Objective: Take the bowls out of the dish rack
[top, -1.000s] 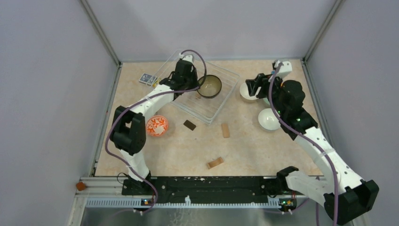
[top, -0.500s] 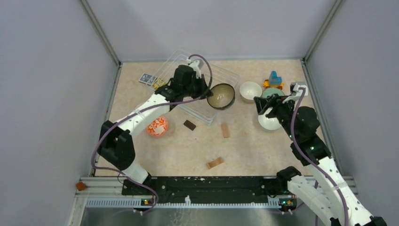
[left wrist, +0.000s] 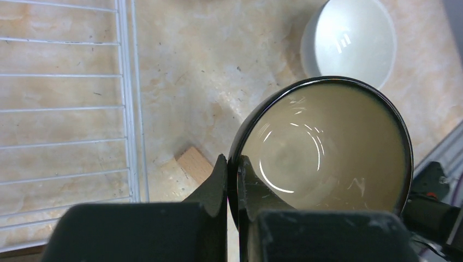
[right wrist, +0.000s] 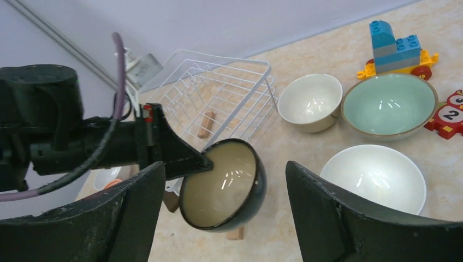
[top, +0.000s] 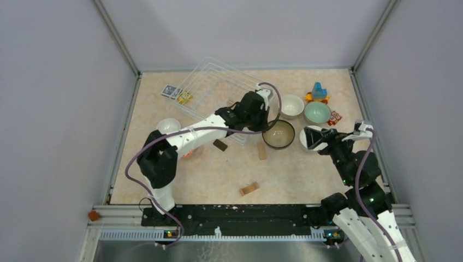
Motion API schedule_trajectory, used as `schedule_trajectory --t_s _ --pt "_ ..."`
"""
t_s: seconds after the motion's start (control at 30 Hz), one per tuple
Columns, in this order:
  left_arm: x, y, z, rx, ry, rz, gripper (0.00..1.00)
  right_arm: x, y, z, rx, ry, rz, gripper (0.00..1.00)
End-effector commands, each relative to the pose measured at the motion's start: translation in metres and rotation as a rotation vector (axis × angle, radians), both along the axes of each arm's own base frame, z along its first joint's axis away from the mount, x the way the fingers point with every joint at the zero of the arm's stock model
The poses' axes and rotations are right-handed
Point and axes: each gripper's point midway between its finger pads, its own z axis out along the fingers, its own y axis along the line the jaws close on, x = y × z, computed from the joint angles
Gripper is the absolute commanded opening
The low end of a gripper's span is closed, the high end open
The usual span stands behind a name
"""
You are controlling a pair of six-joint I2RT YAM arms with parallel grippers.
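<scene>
Left hand (left wrist: 232, 180) is pinched tight on the rim of the dark bowl (top: 278, 134), one finger inside the tan part and one outside. The bowl's tilted and out of the dish rack (top: 213, 82), just off its near right corner, right by a little wooden block (top: 262, 151). I can't tell if it touches the tabletop (top: 218, 174). Right hand (top: 321, 140) is spread wide with nothing in it, hovering by a white bowl (right wrist: 374, 174). Farther back, a mint green bowl (top: 317, 112) and a cream bowl (top: 292, 105) sit side by side. A second white bowl (top: 168, 126) is way over on the left.
</scene>
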Motion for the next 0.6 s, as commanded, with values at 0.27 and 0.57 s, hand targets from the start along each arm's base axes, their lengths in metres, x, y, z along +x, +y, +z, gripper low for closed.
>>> schedule_trajectory --t_s 0.27,0.57 --pt "0.02 -0.054 -0.023 0.053 -0.084 -0.021 0.05 -0.014 0.01 -0.011 -0.011 0.01 0.083 0.8" --pt "0.033 -0.063 -0.044 0.093 -0.083 -0.009 0.21 -0.014 0.007 -0.021 -0.034 0.041 0.07 0.8"
